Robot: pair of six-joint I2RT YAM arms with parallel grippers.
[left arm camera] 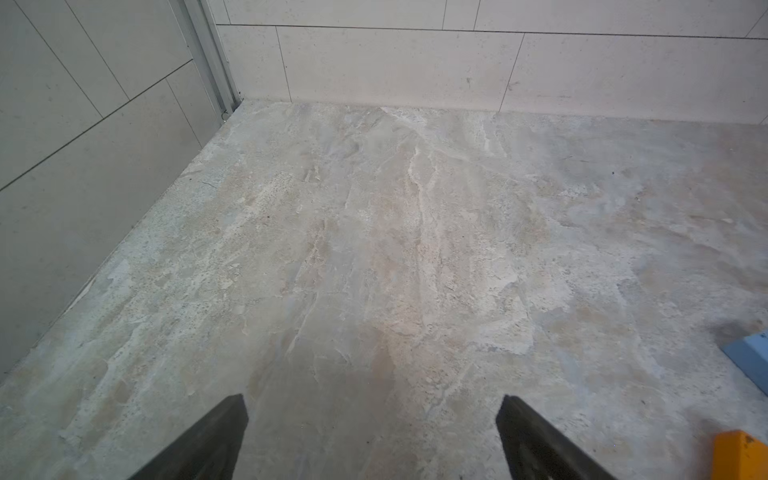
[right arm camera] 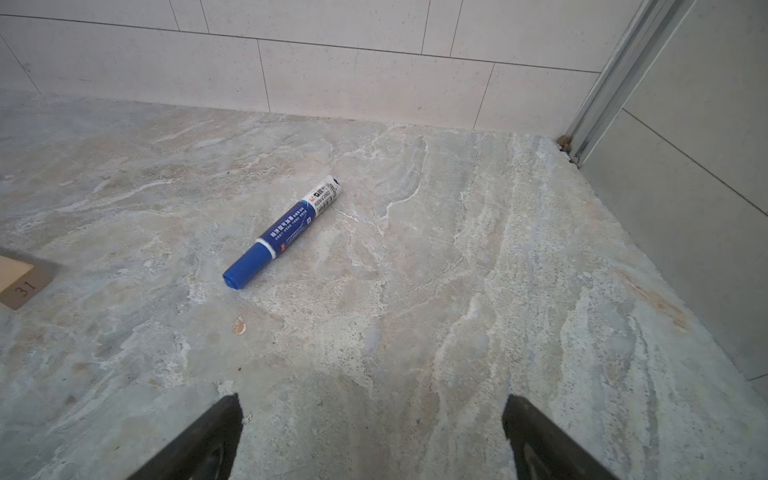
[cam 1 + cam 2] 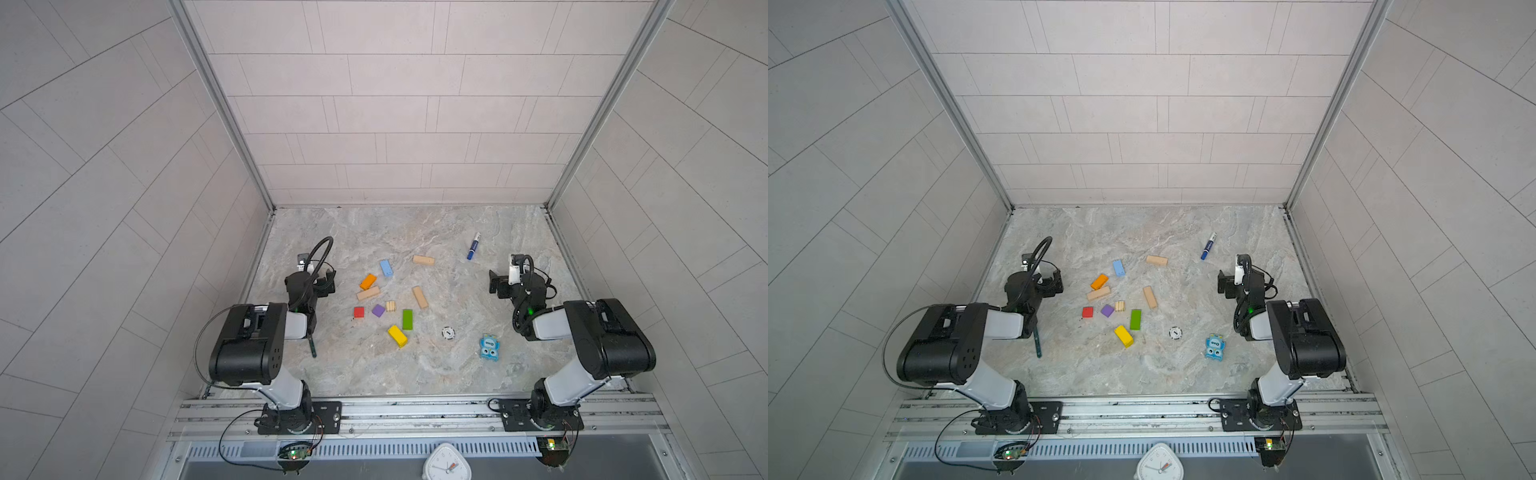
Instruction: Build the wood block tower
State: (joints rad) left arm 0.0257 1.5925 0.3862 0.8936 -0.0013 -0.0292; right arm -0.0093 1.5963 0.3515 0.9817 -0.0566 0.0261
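Several wood blocks lie singly on the marble floor in both top views: a blue bar (image 3: 386, 268), an orange bar (image 3: 368, 281), tan bars (image 3: 368, 293) (image 3: 423, 260) (image 3: 420, 297), a red cube (image 3: 359, 312), a purple cube (image 3: 378, 310), a striped cube (image 3: 390, 306), a green bar (image 3: 407, 319) and a yellow bar (image 3: 397, 336). No tower stands in view. My left gripper (image 1: 372, 401) hovers left of the blocks, open and empty. My right gripper (image 2: 371, 399) hovers to their right, open and empty. The orange bar (image 1: 739, 455) shows at the left wrist view's edge.
A blue marker pen (image 2: 282, 232) lies ahead of the right gripper. A blue cartoon-eyed toy (image 3: 489, 346) and a small white disc (image 3: 448, 332) sit near the right arm. A dark stick (image 3: 312, 347) lies by the left arm. Tiled walls enclose three sides.
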